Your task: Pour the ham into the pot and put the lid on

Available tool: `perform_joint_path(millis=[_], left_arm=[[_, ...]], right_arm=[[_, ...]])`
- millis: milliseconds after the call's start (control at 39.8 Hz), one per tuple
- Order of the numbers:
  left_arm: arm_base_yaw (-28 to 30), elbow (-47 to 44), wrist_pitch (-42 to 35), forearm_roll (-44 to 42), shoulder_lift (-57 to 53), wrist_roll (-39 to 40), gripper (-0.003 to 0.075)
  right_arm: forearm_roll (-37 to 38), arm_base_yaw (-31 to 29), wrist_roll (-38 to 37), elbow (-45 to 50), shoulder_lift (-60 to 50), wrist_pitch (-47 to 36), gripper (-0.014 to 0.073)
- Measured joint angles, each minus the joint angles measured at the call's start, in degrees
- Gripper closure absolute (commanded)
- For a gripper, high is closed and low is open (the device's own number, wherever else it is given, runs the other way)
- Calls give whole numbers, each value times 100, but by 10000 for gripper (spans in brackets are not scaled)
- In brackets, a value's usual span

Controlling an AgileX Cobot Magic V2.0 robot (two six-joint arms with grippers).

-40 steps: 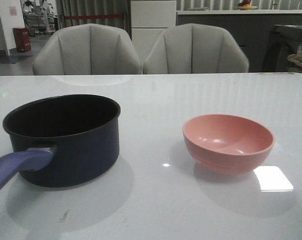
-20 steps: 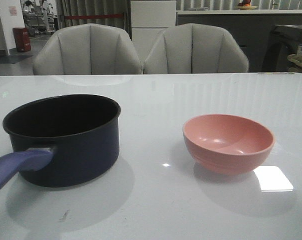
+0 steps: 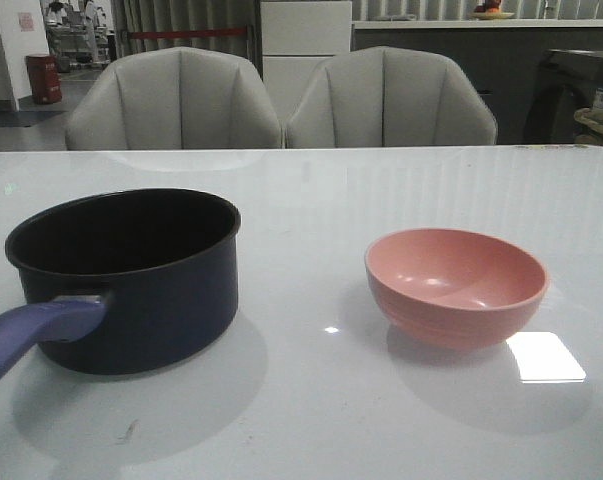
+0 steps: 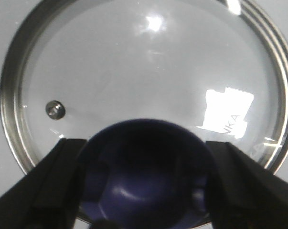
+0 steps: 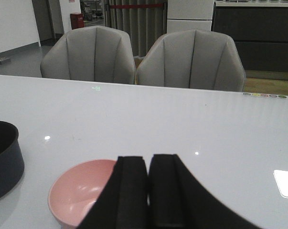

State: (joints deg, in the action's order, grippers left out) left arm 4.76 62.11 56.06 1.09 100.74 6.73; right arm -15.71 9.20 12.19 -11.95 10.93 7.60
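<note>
Gleaming glass lid (image 4: 148,81), steel-rimmed, dark blue knob (image 4: 144,176) between pincer fingers (image 4: 48,191).

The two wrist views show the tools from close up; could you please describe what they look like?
Both tools are plain black. The left tool has two broad, wedge-shaped fingers with matte surfaces. The right tool has two flat, rectangular, square-tipped fingers. No cables or markings are visible.

White table (image 3: 311,200) bears pot (image 3: 131,280), pink bowl (image 3: 456,285)

I see my left gripper (image 4: 144,186) with a finger (image 4: 48,186) on each side of the lid (image 4: 134,71) knob (image 4: 144,176).
</note>
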Motion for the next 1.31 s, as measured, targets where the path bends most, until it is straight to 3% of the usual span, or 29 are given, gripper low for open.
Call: perform_joint_path(millis=[176, 403, 1006, 1308], left_arm=[[0, 12, 46, -10, 0, -13, 545], [0, 24, 55, -10, 0, -13, 607], [-74, 860, 349, 342, -459, -434, 607], [-1120, 1799, 734, 375, -654, -610, 607]], right_arm=[[0, 0, 0, 0, 0, 0, 442], [0, 0, 0, 0, 0, 0, 442], [0, 0, 0, 0, 0, 0, 442], [0, 0, 4, 0, 0, 0, 442]])
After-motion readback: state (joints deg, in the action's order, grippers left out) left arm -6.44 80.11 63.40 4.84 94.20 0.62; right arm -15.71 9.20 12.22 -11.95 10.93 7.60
